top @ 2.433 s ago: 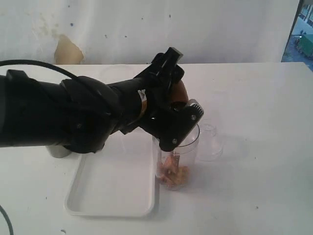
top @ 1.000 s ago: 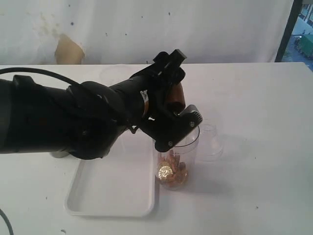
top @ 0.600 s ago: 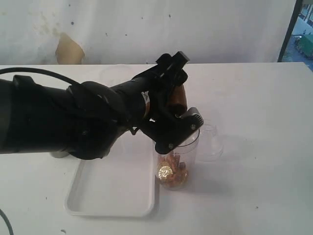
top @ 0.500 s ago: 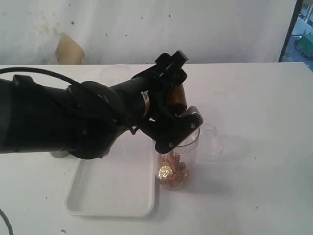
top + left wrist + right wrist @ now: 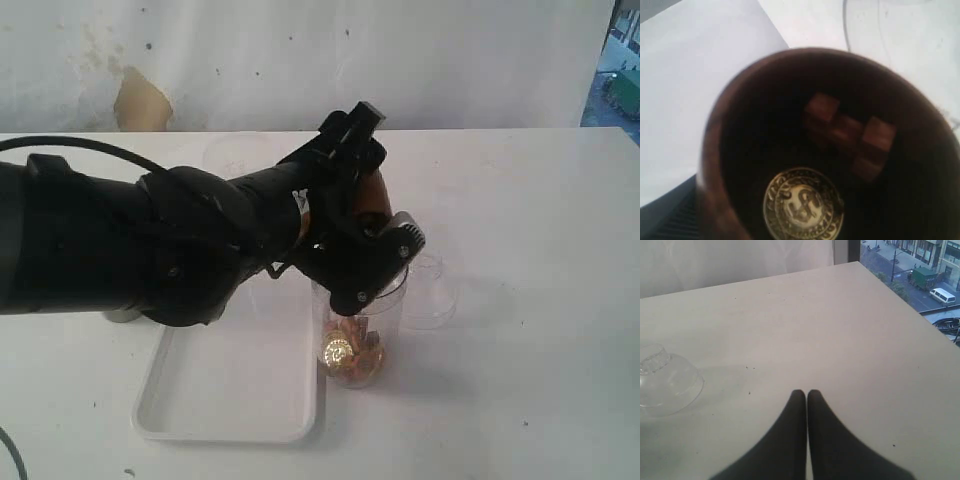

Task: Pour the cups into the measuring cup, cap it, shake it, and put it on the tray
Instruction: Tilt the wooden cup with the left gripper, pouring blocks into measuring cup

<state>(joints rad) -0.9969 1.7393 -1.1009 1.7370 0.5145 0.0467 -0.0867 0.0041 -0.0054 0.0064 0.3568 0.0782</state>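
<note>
The small copper-brown cup (image 5: 374, 196) is held tipped over the mouth of the clear measuring cup (image 5: 362, 325), with my left gripper (image 5: 366, 214) shut on it. Brown cubes and a gold coin (image 5: 338, 351) lie at the measuring cup's bottom. In the left wrist view the copper cup (image 5: 725, 150) fills the frame, and a gold coin (image 5: 803, 205) and brown cubes (image 5: 845, 131) show in its dark inside. The clear dome cap (image 5: 431, 290) (image 5: 666, 381) rests just right of the measuring cup. The white tray (image 5: 225, 395) lies to its left. My right gripper (image 5: 806, 393) is shut and empty above bare table.
The steel tumbler (image 5: 121, 314) peeks out from under my left arm, left of the tray. A faint frosted cup (image 5: 237, 152) stands at the back near the wall. The table's right edge (image 5: 920, 315) runs past my right gripper.
A gold coin has dropped into the measuring cup since the earliest frame. My left gripper with the copper cup has stayed over the measuring cup.
</note>
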